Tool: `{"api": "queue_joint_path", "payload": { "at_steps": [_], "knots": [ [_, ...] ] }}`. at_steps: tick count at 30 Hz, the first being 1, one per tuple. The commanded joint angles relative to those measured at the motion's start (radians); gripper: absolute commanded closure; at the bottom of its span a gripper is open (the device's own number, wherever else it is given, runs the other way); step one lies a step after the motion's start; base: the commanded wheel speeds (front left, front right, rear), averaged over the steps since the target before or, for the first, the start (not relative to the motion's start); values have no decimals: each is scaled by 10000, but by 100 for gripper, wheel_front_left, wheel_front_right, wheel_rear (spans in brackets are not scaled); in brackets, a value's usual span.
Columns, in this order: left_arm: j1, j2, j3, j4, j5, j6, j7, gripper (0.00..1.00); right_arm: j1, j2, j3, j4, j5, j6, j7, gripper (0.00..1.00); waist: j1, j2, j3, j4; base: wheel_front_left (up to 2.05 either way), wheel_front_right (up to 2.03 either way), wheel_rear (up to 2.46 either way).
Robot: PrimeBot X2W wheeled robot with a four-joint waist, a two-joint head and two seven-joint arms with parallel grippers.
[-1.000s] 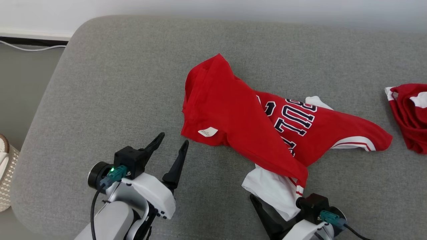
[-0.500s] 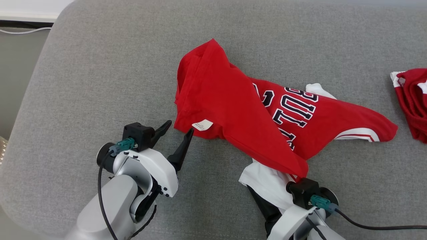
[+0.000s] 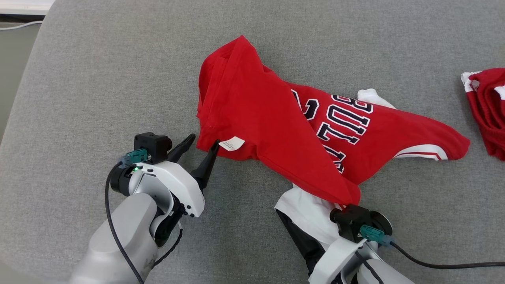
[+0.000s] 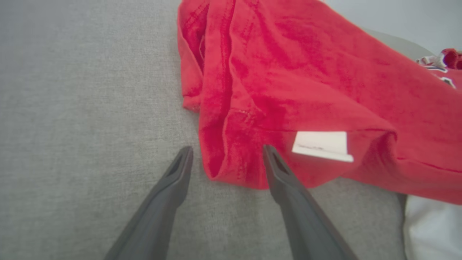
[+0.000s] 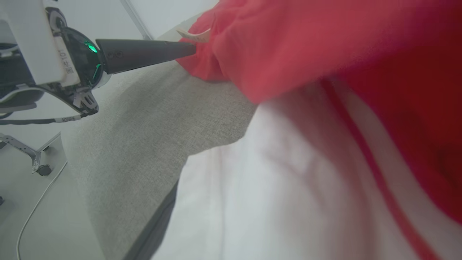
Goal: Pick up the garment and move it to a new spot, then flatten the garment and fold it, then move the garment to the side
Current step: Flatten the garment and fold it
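Red garment (image 3: 268, 118) lies crumpled mid grey cushion (image 3: 98, 79). Left pincer (image 3: 204, 139) open, fingers straddling hem corner beside white label (image 3: 231, 144). Right pincer (image 3: 302, 238) tucked under garment's white part; grip state: cannot tell.

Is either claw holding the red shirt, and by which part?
Left claw is open, straddling the hem corner of the red shirt beside the white tag, gripping nothing. Right claw is buried under the white cloth; a hold cannot be told.

We see a grey couch (image 3: 98, 79) in even light; past its corner lie pale floor (image 3: 10, 71) and a white cable (image 3: 23, 25).
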Motion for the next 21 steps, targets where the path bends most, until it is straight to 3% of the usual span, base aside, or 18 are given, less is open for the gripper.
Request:
{"api": "queue_joint_path", "payload": {
  "at_steps": [1,2,3,11,17,21],
  "knots": [
    [-435,270,247,-88,-23,-54,-153,76,73,62,203,-11,183,2,-17,60,0,0,29,-9,0,0,0],
    [-489,260,185,7,-44,-81,-213,100,55,61,180,-25,195,2,-17,88,0,0,50,-19,0,0,0],
    [-523,232,117,106,-105,-104,-217,100,46,62,164,-34,200,2,-17,100,0,0,57,-30,0,0,0],
    [-754,326,-303,247,-323,-158,-788,100,275,-183,63,-368,483,2,-17,100,0,0,-39,-61,0,0,0],
    [-744,659,-365,-286,-259,-148,-1044,100,572,-990,-82,-533,728,2,-17,100,0,0,-189,-120,0,0,0],
    [-541,1096,-289,-951,-120,133,-1114,100,819,-1621,-525,-613,755,2,-17,100,0,0,-347,-289,0,0,0]
  ]
}}
